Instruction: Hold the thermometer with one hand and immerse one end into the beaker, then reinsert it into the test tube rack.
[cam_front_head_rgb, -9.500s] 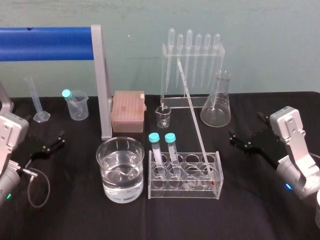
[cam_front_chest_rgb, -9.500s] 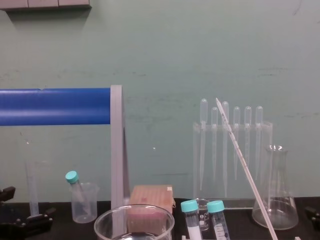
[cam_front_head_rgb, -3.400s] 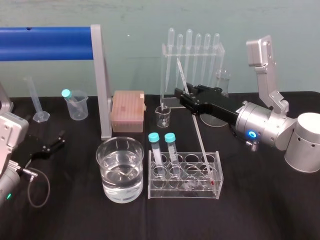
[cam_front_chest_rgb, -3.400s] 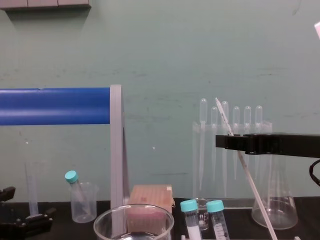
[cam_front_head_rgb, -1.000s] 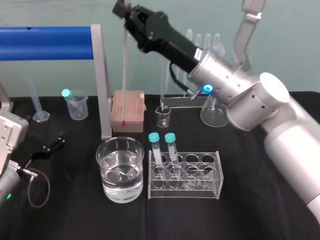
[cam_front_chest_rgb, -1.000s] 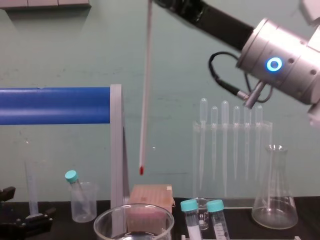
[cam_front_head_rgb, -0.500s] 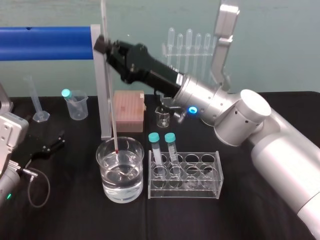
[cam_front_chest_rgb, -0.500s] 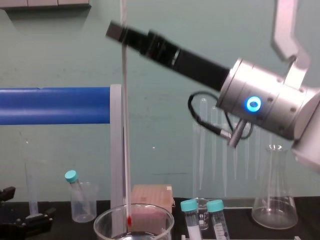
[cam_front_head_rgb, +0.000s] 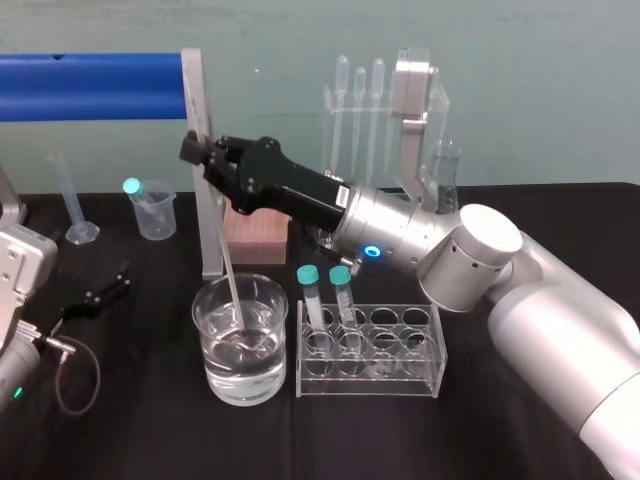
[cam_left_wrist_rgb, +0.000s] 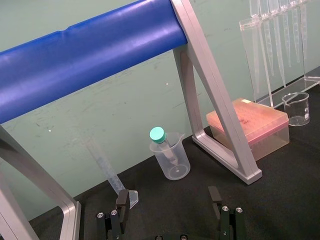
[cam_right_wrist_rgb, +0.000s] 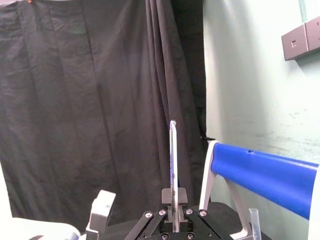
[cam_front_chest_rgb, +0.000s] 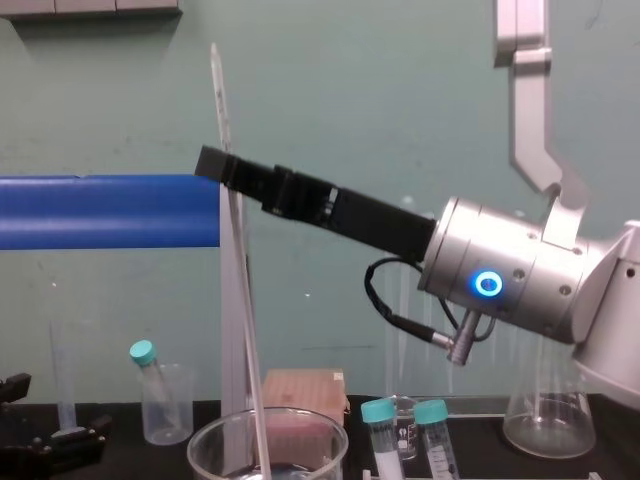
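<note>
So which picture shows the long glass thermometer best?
The head view: the thermometer slants down from the right gripper into the beaker's water. The chest view shows its top above the gripper and its shaft reaching the rim. The right wrist view shows its upper part.

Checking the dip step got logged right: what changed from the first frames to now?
The right tool came in from the right, took hold of the thermometer, lifted it out of the test tube rack, carried it left and lowered its tip into the beaker. The left tool, rack and beaker stayed put.
</note>
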